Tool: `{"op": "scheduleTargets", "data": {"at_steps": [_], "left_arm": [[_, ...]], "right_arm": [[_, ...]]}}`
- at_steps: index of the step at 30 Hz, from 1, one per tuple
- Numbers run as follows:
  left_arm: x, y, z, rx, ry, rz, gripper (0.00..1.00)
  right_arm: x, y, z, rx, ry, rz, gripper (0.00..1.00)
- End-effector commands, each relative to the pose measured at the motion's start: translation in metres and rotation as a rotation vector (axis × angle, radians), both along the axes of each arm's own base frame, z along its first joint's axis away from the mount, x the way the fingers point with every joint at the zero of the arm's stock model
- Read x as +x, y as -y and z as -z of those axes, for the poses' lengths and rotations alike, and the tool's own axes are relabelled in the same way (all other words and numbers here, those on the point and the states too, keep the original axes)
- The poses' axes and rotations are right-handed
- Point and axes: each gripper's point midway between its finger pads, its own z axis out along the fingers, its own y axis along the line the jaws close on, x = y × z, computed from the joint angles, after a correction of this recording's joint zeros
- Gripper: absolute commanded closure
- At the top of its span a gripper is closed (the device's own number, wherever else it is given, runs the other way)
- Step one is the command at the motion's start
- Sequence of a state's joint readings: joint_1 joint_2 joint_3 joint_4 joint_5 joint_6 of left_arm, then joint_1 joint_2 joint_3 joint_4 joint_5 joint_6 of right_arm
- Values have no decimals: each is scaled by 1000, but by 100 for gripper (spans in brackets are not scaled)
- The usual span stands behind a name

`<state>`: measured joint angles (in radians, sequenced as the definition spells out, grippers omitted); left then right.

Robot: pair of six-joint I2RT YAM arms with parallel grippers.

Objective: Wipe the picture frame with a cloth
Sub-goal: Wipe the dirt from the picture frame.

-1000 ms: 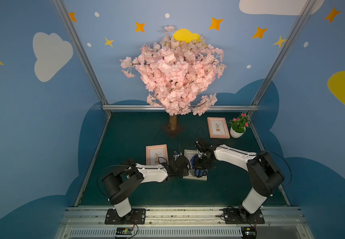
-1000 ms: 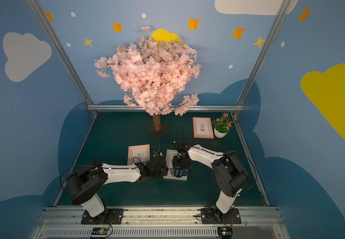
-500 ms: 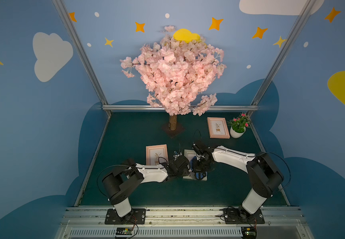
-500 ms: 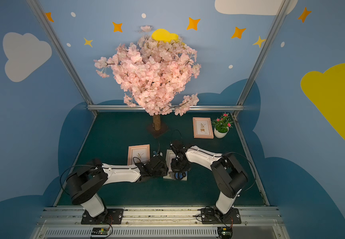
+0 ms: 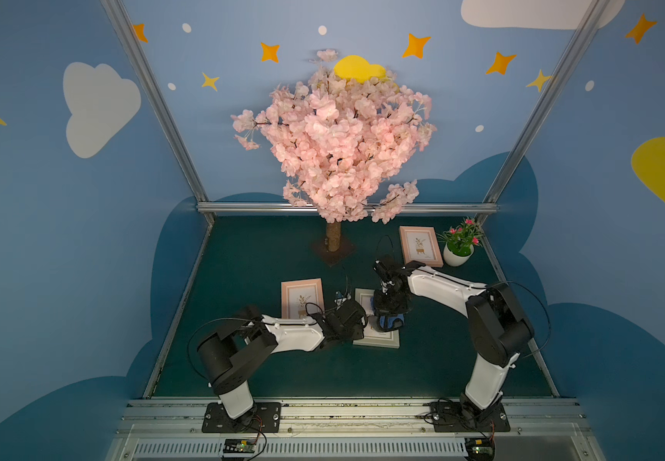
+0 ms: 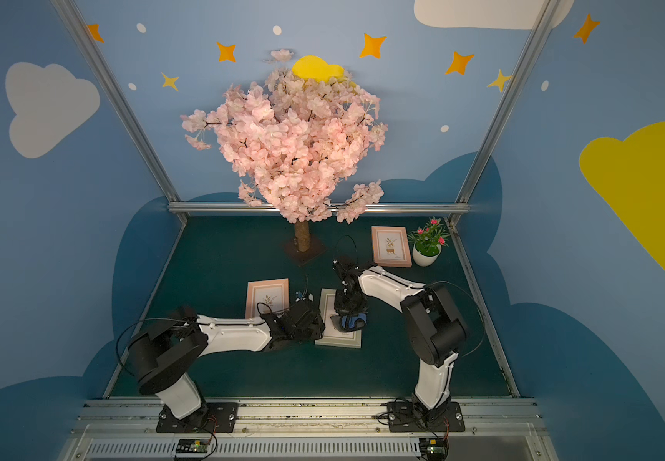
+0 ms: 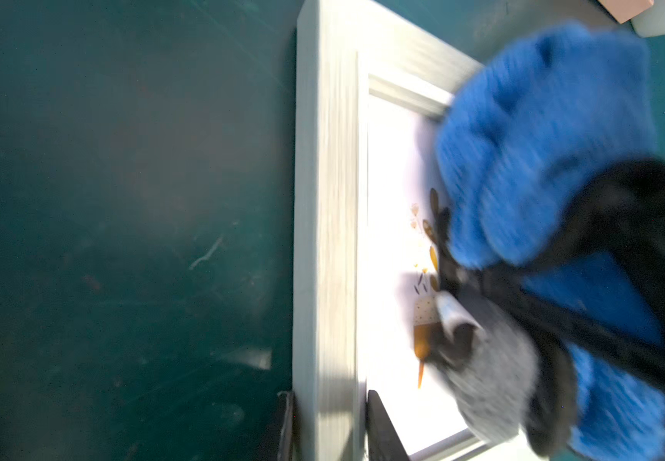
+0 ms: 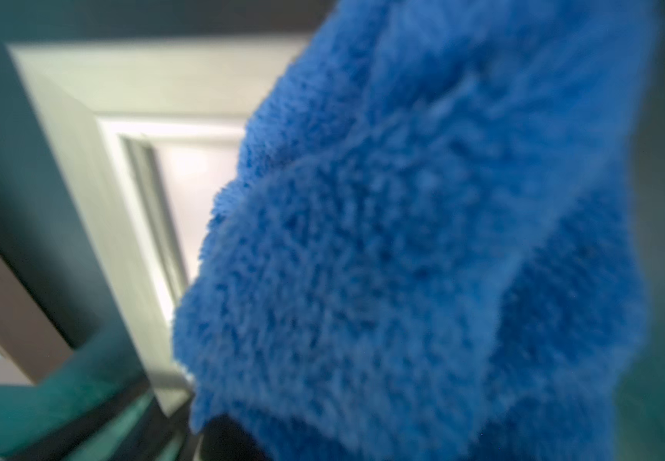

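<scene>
**Blue cloth (image 5: 389, 321) on the picture frame (image 5: 378, 341), left rail pinned**

Your right pincer (image 5: 387, 315) grips the cloth, bunched on the glass toward the right rail. The frame's long axis runs near-to-far. Your left pincer (image 5: 360, 321) clamps the left rail, so sweep lengthwise. Bare worktop (image 5: 442, 359) lies rightward, a pink frame (image 5: 302, 297) leftward.

Cloth (image 7: 542, 139) bunched over white frame (image 7: 322, 239), seemingly touching glass
</scene>
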<state>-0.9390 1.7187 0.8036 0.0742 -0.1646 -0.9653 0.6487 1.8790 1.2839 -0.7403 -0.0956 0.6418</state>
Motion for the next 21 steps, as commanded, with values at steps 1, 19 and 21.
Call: {"op": "scheduleTargets", "data": {"at_steps": [1,19,21], "left_arm": [[-33,-34,46,176,-157,21,74],[-34,-35,44,170,-153,17,74],[-34,-35,44,173,-154,15,74]], "right_arm": [[9,-30,-6,12,21,-74,100],[43,-20,2,-21,31,-38,100],[42,-35,4,-1,22,-58,100]]}}
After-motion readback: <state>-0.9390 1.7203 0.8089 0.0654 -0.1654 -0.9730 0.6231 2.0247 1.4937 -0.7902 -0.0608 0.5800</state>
